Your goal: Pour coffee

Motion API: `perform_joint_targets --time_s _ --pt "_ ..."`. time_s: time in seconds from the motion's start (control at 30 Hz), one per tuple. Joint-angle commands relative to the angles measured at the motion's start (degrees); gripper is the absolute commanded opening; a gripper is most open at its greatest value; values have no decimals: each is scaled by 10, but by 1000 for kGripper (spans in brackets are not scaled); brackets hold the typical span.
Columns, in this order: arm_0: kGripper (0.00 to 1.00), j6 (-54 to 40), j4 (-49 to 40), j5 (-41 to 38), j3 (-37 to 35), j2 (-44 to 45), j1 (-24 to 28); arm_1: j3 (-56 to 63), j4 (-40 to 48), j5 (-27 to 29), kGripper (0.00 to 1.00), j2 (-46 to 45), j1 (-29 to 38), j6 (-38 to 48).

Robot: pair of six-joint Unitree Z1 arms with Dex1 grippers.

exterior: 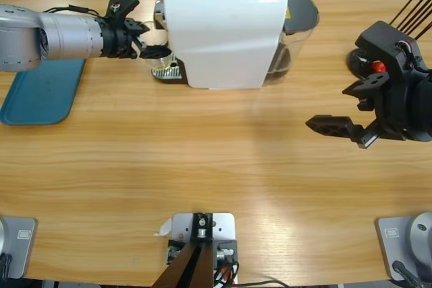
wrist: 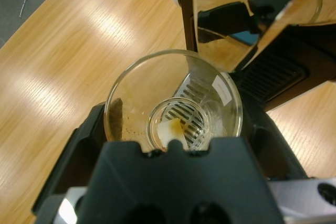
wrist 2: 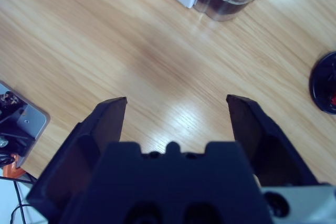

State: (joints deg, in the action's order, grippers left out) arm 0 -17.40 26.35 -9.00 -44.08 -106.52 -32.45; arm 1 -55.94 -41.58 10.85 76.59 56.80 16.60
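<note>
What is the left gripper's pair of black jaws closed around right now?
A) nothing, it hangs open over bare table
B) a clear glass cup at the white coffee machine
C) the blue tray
B: the left wrist view shows the left gripper clamped on the clear glass cup, by the white coffee machine.

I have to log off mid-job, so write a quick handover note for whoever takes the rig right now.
Left gripper: shut on the glass at the coffee machine, over its drip grille.
Right gripper: open, empty, hovering over bare table to the machine's other side.
Coffee: only a brownish smear and a bit of foam show inside the glass; the amount is hard to judge.
Blue tray: lies under the left arm.
Done: glass gripped at the machine.
Left: set the glass down on the drip grille under the spout, so coffee can run into it.
</note>
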Motion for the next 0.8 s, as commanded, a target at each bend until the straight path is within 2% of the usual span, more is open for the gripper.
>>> perform_joint_targets --time_s 0.03,0.43,0.47,0.5,0.53,0.57,0.6,0.67,0.8 --pt "0 1 9 4 -1 -15 -22 16 -5 -14 849 -4 -7 -6" --pt "0 5 20 9 1 -21 -34 23 -5 -22 849 -5 -7 -6" --pt "116 8 20 12 1 -21 -34 24 -5 -22 849 -5 -7 -6" --pt "428 12 20 14 1 -21 -34 24 -5 -23 849 -5 -7 -6" --pt "695 14 20 14 2 -20 -34 24 -5 -23 850 -5 -7 -6" --pt "848 15 20 14 4 -19 -34 25 -5 -23 853 -5 -7 -6" --pt "927 15 20 14 5 -19 -34 25 -5 -23 853 -5 -7 -6" --pt "989 14 20 13 8 -19 -34 26 -5 -24 853 -5 -7 -6" --pt "996 12 20 13 12 -21 -34 27 -5 -26 852 -5 -7 -6"
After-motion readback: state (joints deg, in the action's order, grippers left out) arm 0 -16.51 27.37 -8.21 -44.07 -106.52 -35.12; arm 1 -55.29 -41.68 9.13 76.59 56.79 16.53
